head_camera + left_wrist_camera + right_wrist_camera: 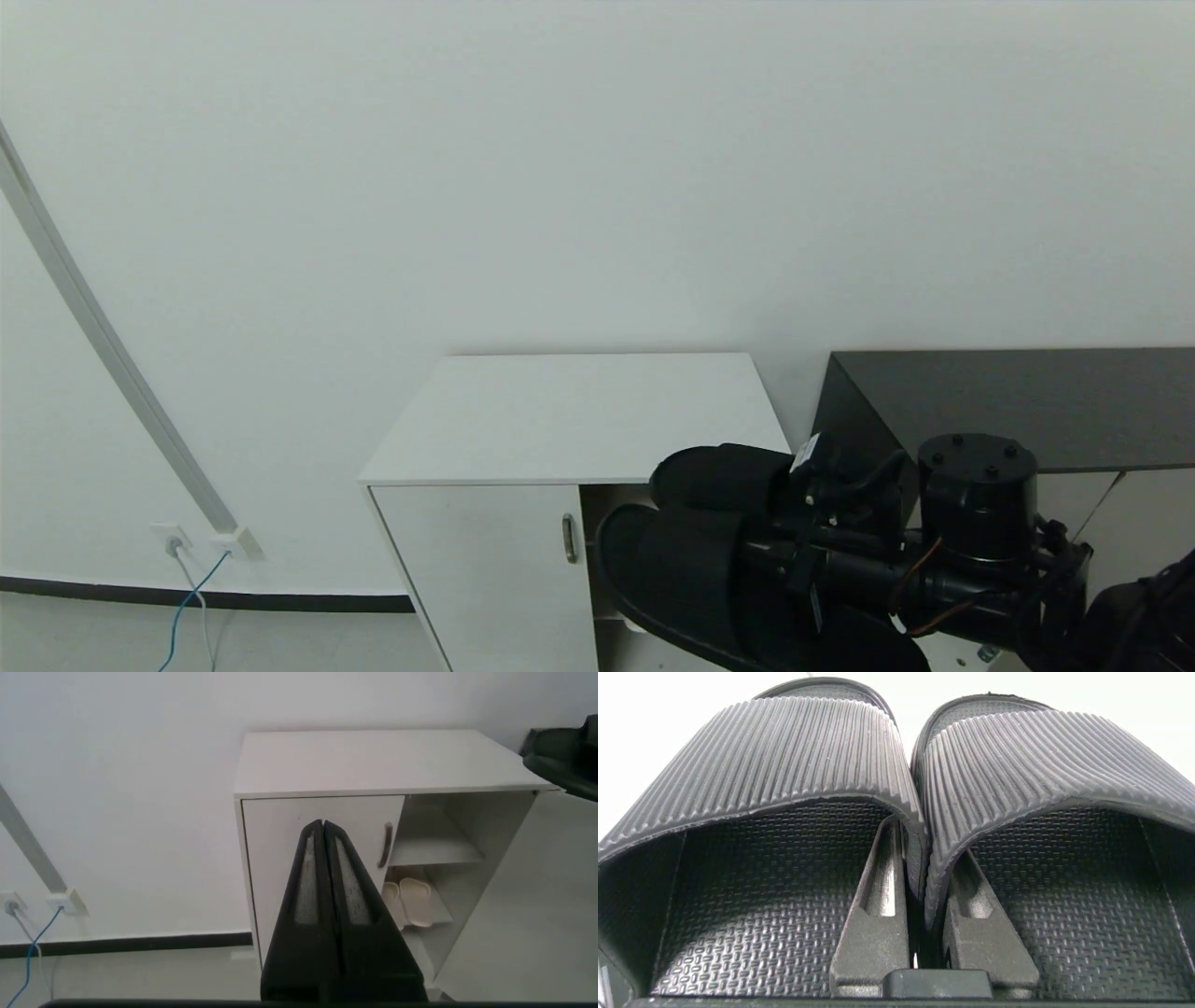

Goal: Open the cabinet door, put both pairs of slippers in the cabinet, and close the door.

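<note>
White wall behind a white cabinet (569,420), right half open, dark worktop (1027,401) at its 3 o'clock. Beige slippers (411,903) lie on a lower shelf inside. Fingers of the right gripper (920,859) clamp the black slippers (785,775) (ribbed straps, dimpled footbeds) before the opening; fingers of the left gripper (323,831) are pressed together, empty.

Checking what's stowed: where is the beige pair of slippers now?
In the left wrist view, the beige slippers lie side by side inside the cabinet, in the open compartment next to the shut door, below the shelf.
</note>
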`<state>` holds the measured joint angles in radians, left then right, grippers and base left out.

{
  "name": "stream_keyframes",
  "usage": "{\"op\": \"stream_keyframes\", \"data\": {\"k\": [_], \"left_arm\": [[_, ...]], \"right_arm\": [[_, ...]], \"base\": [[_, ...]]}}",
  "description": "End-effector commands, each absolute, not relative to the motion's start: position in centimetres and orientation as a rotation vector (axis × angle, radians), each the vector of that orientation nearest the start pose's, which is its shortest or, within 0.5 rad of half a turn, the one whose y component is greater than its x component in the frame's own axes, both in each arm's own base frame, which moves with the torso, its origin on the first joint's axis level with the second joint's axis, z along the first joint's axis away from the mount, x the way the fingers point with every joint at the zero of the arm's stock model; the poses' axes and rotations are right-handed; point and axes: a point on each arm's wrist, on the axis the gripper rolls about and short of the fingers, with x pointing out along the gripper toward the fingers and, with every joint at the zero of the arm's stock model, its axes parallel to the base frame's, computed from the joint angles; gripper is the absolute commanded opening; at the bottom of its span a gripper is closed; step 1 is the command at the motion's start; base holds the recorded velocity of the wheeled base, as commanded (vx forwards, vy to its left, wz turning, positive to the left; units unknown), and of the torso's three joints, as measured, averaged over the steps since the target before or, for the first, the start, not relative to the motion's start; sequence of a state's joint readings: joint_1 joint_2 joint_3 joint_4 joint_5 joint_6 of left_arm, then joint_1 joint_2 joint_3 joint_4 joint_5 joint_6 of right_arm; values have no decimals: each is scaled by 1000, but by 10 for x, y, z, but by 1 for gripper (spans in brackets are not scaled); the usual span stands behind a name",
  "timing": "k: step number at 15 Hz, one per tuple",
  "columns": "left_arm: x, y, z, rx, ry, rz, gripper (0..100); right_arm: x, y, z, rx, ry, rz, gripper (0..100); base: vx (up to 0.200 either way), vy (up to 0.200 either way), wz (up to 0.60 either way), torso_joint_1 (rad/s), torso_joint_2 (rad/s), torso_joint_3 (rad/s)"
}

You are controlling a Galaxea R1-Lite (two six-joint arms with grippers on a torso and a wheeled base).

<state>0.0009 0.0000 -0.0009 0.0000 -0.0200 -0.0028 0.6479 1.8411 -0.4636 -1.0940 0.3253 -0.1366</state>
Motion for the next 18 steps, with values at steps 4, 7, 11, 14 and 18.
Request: {"op": "stream_keyframes", "data": {"k": [4, 7, 11, 14, 18], "left_arm": [[-23, 0, 75, -3, 0, -18, 0], [-23, 0, 76, -3, -2, -18, 0], [-23, 0, 76, -3, -2, -18, 0], [-23, 0, 75, -3, 0, -18, 0], [-23, 0, 76, -3, -2, -18, 0]], "right_arm": [[222, 177, 102, -177, 229, 985, 0], [222, 177, 102, -180, 229, 986, 0], [221, 176, 102, -181, 231, 986, 0], [221, 178, 101, -182, 234, 991, 0], [220, 177, 100, -182, 238, 991, 0]], "base": [[0, 0, 0, -103, 230, 117], [0, 0, 0, -147, 346, 186], [0, 0, 0, -154, 340, 188], [0, 0, 0, -160, 362, 201], [0, 0, 0, -167, 375, 210]]}}
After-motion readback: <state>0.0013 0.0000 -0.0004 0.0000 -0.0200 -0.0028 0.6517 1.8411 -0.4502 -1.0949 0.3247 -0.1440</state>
